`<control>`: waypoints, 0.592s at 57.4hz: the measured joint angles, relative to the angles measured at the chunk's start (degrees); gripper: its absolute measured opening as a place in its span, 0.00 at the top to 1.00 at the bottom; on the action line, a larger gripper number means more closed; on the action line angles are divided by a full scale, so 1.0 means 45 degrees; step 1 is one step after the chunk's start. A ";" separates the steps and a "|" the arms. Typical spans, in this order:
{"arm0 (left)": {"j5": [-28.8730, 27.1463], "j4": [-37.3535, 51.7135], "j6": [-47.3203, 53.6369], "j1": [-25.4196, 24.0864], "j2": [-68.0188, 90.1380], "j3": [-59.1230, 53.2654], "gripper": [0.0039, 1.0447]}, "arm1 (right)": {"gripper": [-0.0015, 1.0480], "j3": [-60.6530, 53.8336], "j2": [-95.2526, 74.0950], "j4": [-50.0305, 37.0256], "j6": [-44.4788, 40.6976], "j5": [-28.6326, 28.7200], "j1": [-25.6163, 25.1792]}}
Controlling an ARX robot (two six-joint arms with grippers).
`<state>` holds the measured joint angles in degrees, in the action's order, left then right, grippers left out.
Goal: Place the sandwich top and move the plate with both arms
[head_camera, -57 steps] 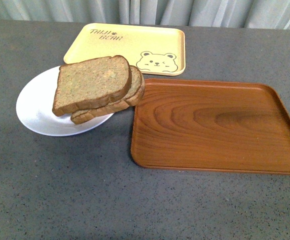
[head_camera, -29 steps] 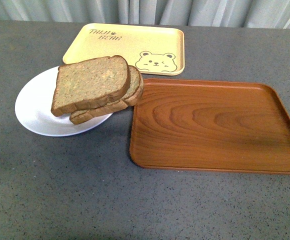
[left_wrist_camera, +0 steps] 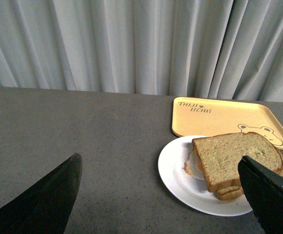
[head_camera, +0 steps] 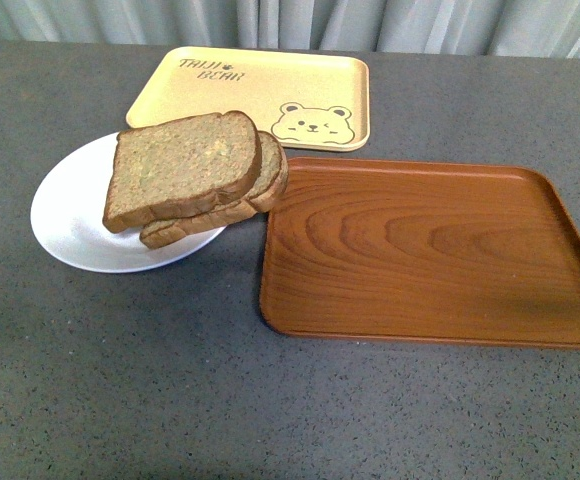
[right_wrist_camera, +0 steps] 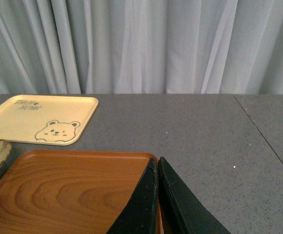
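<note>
- Front view: the sandwich top lies askew on a lower slice, both on the plate at the left of the bench.
- The stack overhangs the plate's right rim, towards the wooden tray. Whether it touches that tray cannot be told.
- The yellow bear tray sits just beyond, on the far side. Neither arm is in view.
- Change: over the last second the bread and plate hold the same arrangement, apart from a slight shift in framing. Judgement: the top is placed, and the plate move remains to be done.
- Left wrist view: the left hand has its fingers spread wide with nothing between them. It is raised on the near-left side, well apart from the plate.
- A fried egg peeks out under the top slice.
- Right wrist view: the right hand has its fingers pressed together and is empty, above the wooden tray's right part.
- Judgement: both hands must come to opposite rims of the plate. The overhanging stack may slide.
</note>
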<state>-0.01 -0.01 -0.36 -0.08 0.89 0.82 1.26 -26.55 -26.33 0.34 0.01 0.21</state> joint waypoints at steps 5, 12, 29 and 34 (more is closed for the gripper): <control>0.0000 0.0000 0.0000 0.0000 0.0000 0.0000 0.08 | 0.98 -0.0005 0.0515 0.0505 0.0000 0.0000 -0.0005; 0.0000 0.0000 0.0000 -0.0005 0.0000 0.0000 0.08 | 0.98 -0.0005 0.1234 0.1190 -0.0005 0.0000 -0.0005; 0.0000 0.0000 0.0000 -0.0005 0.0000 0.0000 0.08 | 0.98 -0.0005 0.2569 0.2516 0.0000 0.0000 -0.0005; 0.0000 0.0000 0.0000 -0.0005 0.0000 0.0000 0.08 | 0.98 -0.0005 0.2953 0.2895 -0.0005 0.0000 -0.0005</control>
<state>-0.01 -0.01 -0.36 -0.10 0.89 0.82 1.23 -13.26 -13.30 0.32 0.01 0.19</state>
